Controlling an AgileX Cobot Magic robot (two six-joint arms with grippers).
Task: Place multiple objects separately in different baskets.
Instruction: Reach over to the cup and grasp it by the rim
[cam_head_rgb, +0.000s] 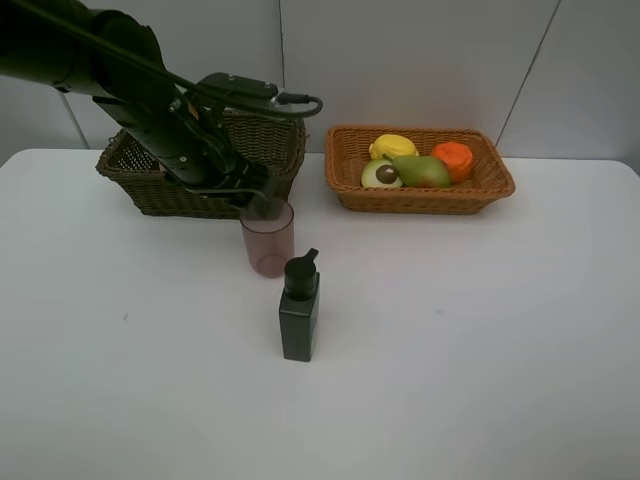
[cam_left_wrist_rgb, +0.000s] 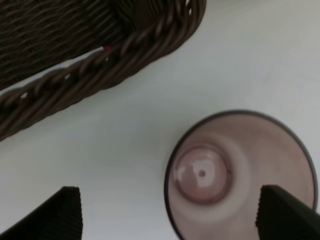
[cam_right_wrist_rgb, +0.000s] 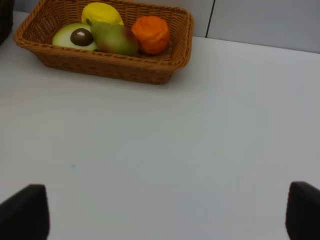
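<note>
A: Left jaws, status?
B: Being held spread wide, nothing being gripped. They're being hung right over the translucent pinkish cup (cam_head_rgb: 268, 240), w/ one finger (cam_left_wrist_rgb: 287, 215) being shown across its rim. Contact can't be told.
A: Cup itself?
B: Being carried upright by the desk (cam_head_rgb: 480, 360), mouth up.
A: Other items, rel. to cup?
B: Dark pump bottle (cam_head_rgb: 300, 312) is being seen just in front of it, not touching. Dark olive-brown basket (cam_head_rgb: 150, 185) is being seen just behind it. Orange-tan basket (cam_head_rgb: 420, 198) is being seen behind & to the right, well apart. Toy lemon (cam_head_rgb: 392, 146), orange (cam_head_rgb: 453, 158), pear (cam_head_rgb: 422, 172) & avocado half (cam_head_rgb: 381, 174) are being carried in it.
A: Right jaws?
B: Being held released too, nothing between them, only bare desk being shown below. Placing rel. to cup can't be told.
</note>
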